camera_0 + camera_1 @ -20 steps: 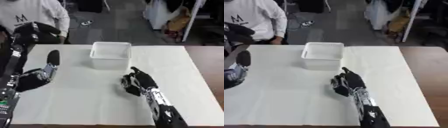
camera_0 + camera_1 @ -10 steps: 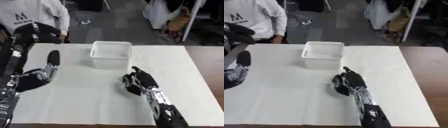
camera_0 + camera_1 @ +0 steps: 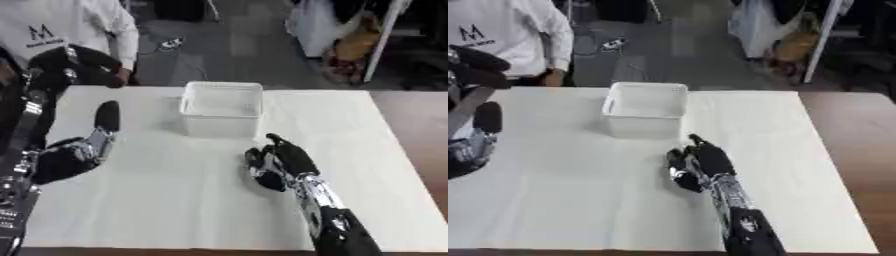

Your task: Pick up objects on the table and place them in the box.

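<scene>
The white box (image 3: 221, 108) stands near the far edge of the desk (image 3: 376, 145). The right hand (image 3: 278, 162) rests near the desk's middle with curled fingers, holding nothing visible. The left hand (image 3: 80, 150) hovers open at the left edge.

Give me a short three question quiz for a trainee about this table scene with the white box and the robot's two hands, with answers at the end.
1. True or false: the white plastic box stands on the white cloth-covered table, beyond both hands.
2. Which hand is nearer the box: A) the left hand or B) the right hand?
3. Fill in: the inside of the box looks ____.

Key:
1. True.
2. B. The right hand lies just in front of the box's near right corner; the left hand hangs further off to the left.
3. Empty; nothing can be seen inside.
</scene>
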You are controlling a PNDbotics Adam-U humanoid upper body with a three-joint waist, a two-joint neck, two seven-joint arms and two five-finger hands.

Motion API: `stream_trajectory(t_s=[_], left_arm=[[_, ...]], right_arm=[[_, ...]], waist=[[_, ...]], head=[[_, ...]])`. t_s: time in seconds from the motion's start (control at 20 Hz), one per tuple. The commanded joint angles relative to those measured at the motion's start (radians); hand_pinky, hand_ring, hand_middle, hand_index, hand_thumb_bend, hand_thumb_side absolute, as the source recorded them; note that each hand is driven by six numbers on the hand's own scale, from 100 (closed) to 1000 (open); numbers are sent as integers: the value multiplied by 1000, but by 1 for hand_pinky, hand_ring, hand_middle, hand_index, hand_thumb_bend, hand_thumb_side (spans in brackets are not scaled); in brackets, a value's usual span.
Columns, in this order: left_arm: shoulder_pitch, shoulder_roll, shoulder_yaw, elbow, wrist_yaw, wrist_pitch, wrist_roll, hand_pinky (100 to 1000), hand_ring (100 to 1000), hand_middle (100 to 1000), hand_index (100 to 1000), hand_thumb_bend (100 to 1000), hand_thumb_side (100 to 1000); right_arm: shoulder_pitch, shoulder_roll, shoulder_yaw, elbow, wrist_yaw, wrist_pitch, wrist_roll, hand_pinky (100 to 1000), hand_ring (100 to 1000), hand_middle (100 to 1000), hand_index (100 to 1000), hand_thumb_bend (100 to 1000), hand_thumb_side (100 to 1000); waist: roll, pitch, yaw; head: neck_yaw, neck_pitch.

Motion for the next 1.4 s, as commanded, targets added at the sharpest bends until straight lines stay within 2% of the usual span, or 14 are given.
stream_trajectory(t_s=[0.05,0.3,0.35,0.4,0.45,0.6,0.65,0.7,0.85,1.0,1.05,1.15,1.3,1.4], left_arm=[[-12,28,8,-14,0,-2,0,571,496,657,668,205,567],[-14,28,9,-14,0,-2,0,571,495,657,668,204,567],[-14,28,9,-14,0,-3,0,571,495,657,668,204,567],[-15,29,9,-14,0,-3,0,571,495,657,667,204,567],[-15,29,10,-14,0,-3,1,571,495,657,668,204,568],[-16,28,10,-14,0,-3,0,571,495,657,668,204,568],[-17,28,10,-14,0,-4,0,571,495,657,668,203,568],[-18,28,10,-14,0,-4,0,571,495,657,668,203,568],[-20,27,10,-14,0,-5,0,571,495,657,668,202,569],[-22,27,11,-14,-1,-5,-1,571,495,657,668,202,569],[-22,27,12,-14,-1,-6,0,571,495,657,668,202,569],[-23,26,12,-14,-1,-6,0,571,494,657,668,201,569],[-23,26,12,-14,0,-6,-1,571,494,657,668,201,569],[-22,26,12,-14,-1,-6,-1,571,494,657,668,201,570]], right_arm=[[-25,-5,2,-7,-3,-13,-34,643,842,920,655,160,698],[-21,-7,2,7,-12,-30,-101,615,819,885,613,123,659],[-21,-8,1,10,-14,-32,-115,589,791,829,576,100,651],[-21,-9,0,14,-17,-34,-131,580,781,812,566,100,654],[-21,-10,0,18,-20,-36,-148,565,766,789,543,100,687],[-20,-11,-1,29,-32,-46,-203,544,747,768,515,100,698],[-20,-12,-1,33,-35,-49,-219,526,725,744,480,100,742],[-21,-13,-2,36,-39,-52,-236,524,722,740,476,100,746],[-24,-17,-2,48,-48,-62,-278,505,686,698,437,100,845],[-25,-20,-1,62,-49,-73,-317,493,662,668,409,100,832],[-25,-21,-1,68,-48,-77,-327,477,629,621,371,100,791],[-25,-23,-1,82,-46,-88,-341,460,591,545,318,100,809],[-25,-27,0,99,-41,-103,-338,442,531,436,310,100,791],[-26,-29,0,103,-40,-112,-334,382,437,299,302,100,773]], waist=[[5,-6,-1],[5,-2,1],[5,-1,1],[4,-1,2],[4,0,2],[4,3,3],[4,3,4],[4,5,5],[6,9,6],[7,13,8],[7,13,8],[7,14,8],[6,15,8],[7,15,8]], head=[[8,-11],[9,-14],[10,-15],[10,-16],[11,-17],[12,-20],[12,-21],[11,-23],[11,-29],[12,-33],[12,-35],[13,-36],[15,-35],[15,-35]])
